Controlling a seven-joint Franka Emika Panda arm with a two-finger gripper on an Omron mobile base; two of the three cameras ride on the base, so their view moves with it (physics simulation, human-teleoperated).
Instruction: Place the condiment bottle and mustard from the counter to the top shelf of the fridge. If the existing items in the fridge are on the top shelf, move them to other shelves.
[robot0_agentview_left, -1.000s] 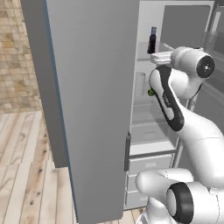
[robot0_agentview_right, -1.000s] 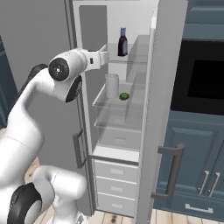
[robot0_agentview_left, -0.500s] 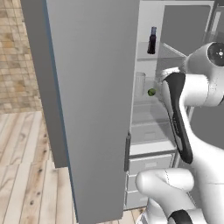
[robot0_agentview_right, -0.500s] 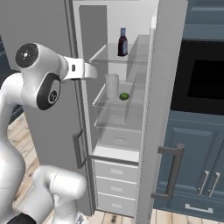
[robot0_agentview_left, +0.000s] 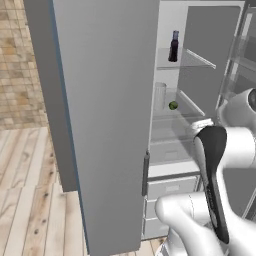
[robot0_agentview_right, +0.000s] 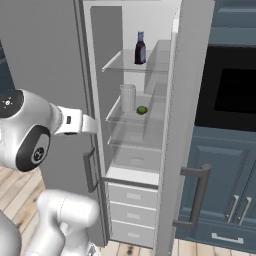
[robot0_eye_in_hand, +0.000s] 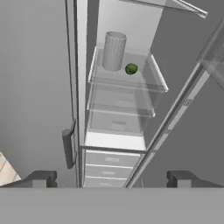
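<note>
Grey and tall, the fridge (robot0_agentview_left: 100, 125) is standing open in the left base view, its big flat left door shut and its right door open. Inside, the condiment bottle (robot0_agentview_left: 174, 46) is standing upright on the top shelf (robot0_agentview_left: 195, 62). One shelf lower, the pale cylinder (robot0_agentview_left: 159, 96) and the green ball (robot0_agentview_left: 173, 105) are sitting near each other.

From the right base view, the condiment bottle (robot0_agentview_right: 140, 48) is resting on the top shelf, with the cylinder (robot0_agentview_right: 128, 98) and ball (robot0_agentview_right: 142, 110) just beside each other on the shelf below. White drawers (robot0_agentview_right: 131, 215) are showing at the bottom.

Through the hand view, the tool (robot0_eye_in_hand: 113, 179) is hanging with its tips spread wide, gripping nothing, facing the cylinder (robot0_eye_in_hand: 113, 51) and ball (robot0_eye_in_hand: 131, 68).
</note>
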